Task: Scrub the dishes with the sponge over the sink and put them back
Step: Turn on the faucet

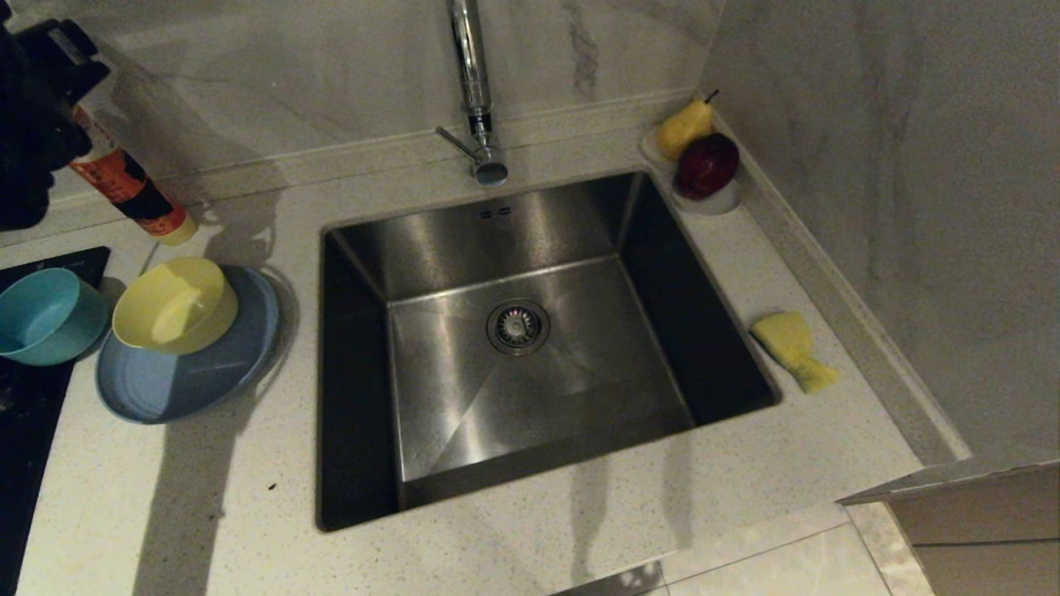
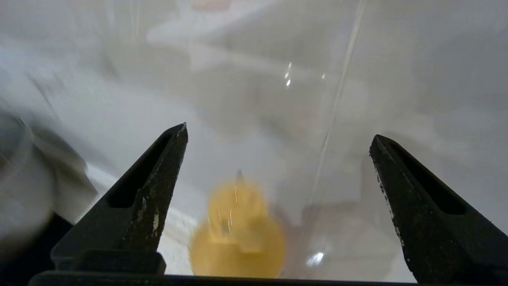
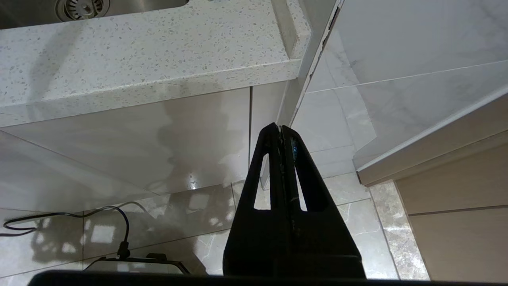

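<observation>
A brushed stainless-steel sink [image 1: 530,348] sits square in a pale speckled counter [image 1: 207,497], its round drain strainer [image 1: 517,326] at the centre of the basin floor and a tall chrome tap [image 1: 474,83] rising behind it. On the counter to the sink's left, a pale yellow bowl [image 1: 175,305] rests tilted on a wider light-blue plate [image 1: 186,364], while a teal-blue bowl [image 1: 45,316] of similar size stands just beside them, partly over a black panel [image 1: 25,414]. All three dishes have a matte finish. The sponge [image 1: 793,348] lies on the counter to the sink's right, yellow face up, its shape pinched at one end. In the far right corner, a small white dish [image 1: 712,200] holds a yellow pear [image 1: 686,126] and a dark red fruit [image 1: 706,165]. An orange-and-black bottle [image 1: 132,190] leans near the back wall on the left.

The left gripper [image 2: 278,133] appears in its wrist view and at the top-left corner of the head view, its two black fingers [image 2: 154,198] spread wide with nothing between them; a blurred yellow shape lies beyond. The right gripper [image 3: 281,127] hangs beyond the counter's front edge, over the tiled floor, its fingers pressed together and holding nothing.
</observation>
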Robot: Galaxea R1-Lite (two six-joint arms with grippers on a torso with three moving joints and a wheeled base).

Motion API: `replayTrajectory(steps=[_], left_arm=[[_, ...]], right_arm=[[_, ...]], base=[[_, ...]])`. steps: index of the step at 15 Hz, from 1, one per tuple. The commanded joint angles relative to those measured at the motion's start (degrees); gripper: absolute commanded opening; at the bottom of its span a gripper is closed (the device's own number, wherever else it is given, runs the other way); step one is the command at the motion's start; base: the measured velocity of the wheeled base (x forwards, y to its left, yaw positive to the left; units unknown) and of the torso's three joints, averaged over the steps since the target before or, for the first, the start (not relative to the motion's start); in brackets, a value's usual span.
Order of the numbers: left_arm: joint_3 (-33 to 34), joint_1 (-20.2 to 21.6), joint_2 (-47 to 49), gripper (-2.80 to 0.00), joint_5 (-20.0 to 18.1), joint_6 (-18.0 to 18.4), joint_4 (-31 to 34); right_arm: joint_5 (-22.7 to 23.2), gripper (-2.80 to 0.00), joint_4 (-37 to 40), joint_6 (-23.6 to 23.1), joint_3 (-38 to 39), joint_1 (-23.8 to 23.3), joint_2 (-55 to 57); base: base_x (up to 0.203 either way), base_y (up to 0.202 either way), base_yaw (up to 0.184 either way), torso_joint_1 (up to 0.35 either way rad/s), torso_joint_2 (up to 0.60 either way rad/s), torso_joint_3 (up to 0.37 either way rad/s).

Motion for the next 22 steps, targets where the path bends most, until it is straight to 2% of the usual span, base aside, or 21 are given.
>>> replayTrajectory(steps=[1, 2, 4, 10, 14, 17, 19, 20, 22], left_arm=[[0.00, -0.47, -7.66, 0.00, -0.61, -0.03, 3.01], [0.05, -1.19, -9.86, -2.80, -0.83, 0.02, 5.34], [0.03, -2.33, -14.69, -2.80, -1.77, 0.09, 11.08], [0.66, -6.08, -30.46, -2.80, -13.38, -0.34, 32.97], [9.31, -7.43, -41.06, -2.80, -27.08, -0.27, 42.71], [19.14, -7.60, -45.82, -2.80, -35.12, -0.50, 46.13], [25.41, -7.76, -47.73, -2.80, -44.04, -0.58, 47.41], [26.81, -8.48, -47.92, -2.80, -47.78, -0.59, 48.96], [27.47, -10.75, -45.82, -2.80, -52.45, -0.61, 52.72]], right_arm=[[0.03, -2.80, -0.01, -0.02, 0.05, 0.02, -0.03], [0.03, -2.80, -0.01, -0.02, 0.01, 0.02, -0.03], [0.03, -2.80, -0.01, -0.02, -0.02, 0.02, -0.03], [0.03, -2.80, -0.01, -0.02, -0.02, 0.02, -0.03], [0.03, -2.80, -0.01, -0.02, -0.04, 0.02, -0.03], [0.03, -2.80, -0.01, -0.02, 0.03, 0.02, -0.03], [0.03, -2.80, -0.01, -0.02, -0.04, 0.02, -0.03], [0.03, -2.80, -0.01, -0.02, -0.04, 0.02, -0.03], [0.03, -2.80, -0.01, -0.02, 0.05, 0.02, -0.03]], base=[[0.000, 0.000, 0.000, 0.000, 0.00, 0.000], [0.000, 0.000, 0.000, 0.000, 0.00, 0.000], [0.000, 0.000, 0.000, 0.000, 0.00, 0.000], [0.000, 0.000, 0.000, 0.000, 0.00, 0.000], [0.000, 0.000, 0.000, 0.000, 0.00, 0.000], [0.000, 0.000, 0.000, 0.000, 0.00, 0.000], [0.000, 0.000, 0.000, 0.000, 0.00, 0.000], [0.000, 0.000, 0.000, 0.000, 0.00, 0.000], [0.000, 0.000, 0.000, 0.000, 0.00, 0.000]])
